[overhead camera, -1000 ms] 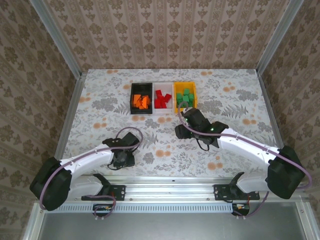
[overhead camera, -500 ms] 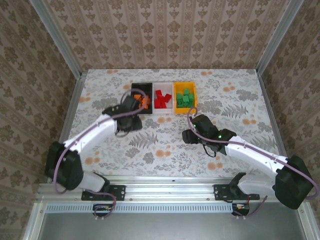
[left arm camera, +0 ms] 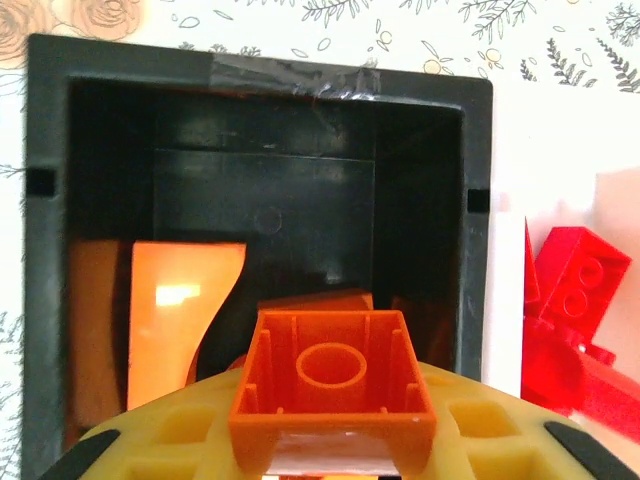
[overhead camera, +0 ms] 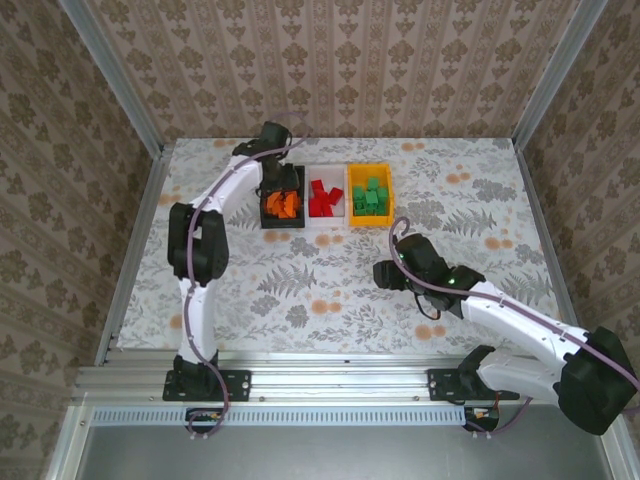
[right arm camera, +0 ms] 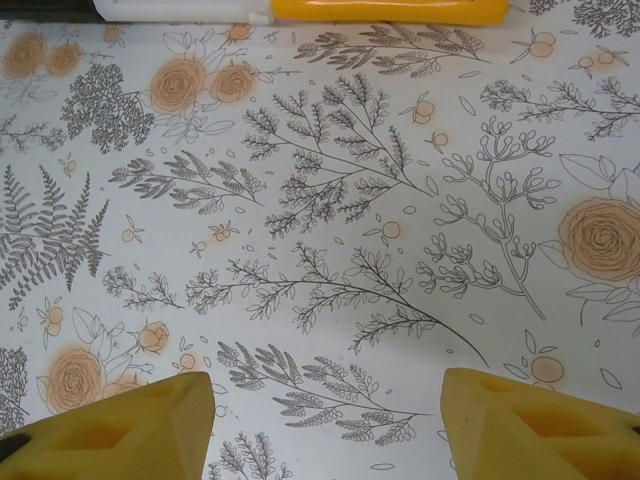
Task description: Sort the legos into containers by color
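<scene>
My left gripper [left arm camera: 330,445] hangs over the black bin [left arm camera: 260,210], shut on an orange lego [left arm camera: 330,385] whose hollow underside faces the camera. More orange legos [left arm camera: 185,320] lie in that bin. From above, the left gripper [overhead camera: 278,182] hovers above the black bin [overhead camera: 283,226]; red legos [overhead camera: 322,198] fill the white bin [overhead camera: 326,226] and green legos [overhead camera: 370,195] the yellow bin [overhead camera: 370,222]. My right gripper [overhead camera: 383,272] hovers over the cloth, well in front of the bins. In its wrist view the right gripper [right arm camera: 328,420] is open with nothing between its fingers [right arm camera: 130,425].
The three bins stand side by side at the back centre of the floral tablecloth [overhead camera: 300,280]. The near edges of the white bin [right arm camera: 180,8] and the yellow bin [right arm camera: 385,10] show at the top of the right wrist view. Patterned walls [overhead camera: 90,150] enclose the table.
The left arm has swung from the near left of the table up to the black bin, carrying the orange lego. The right gripper has shifted only slightly.
</scene>
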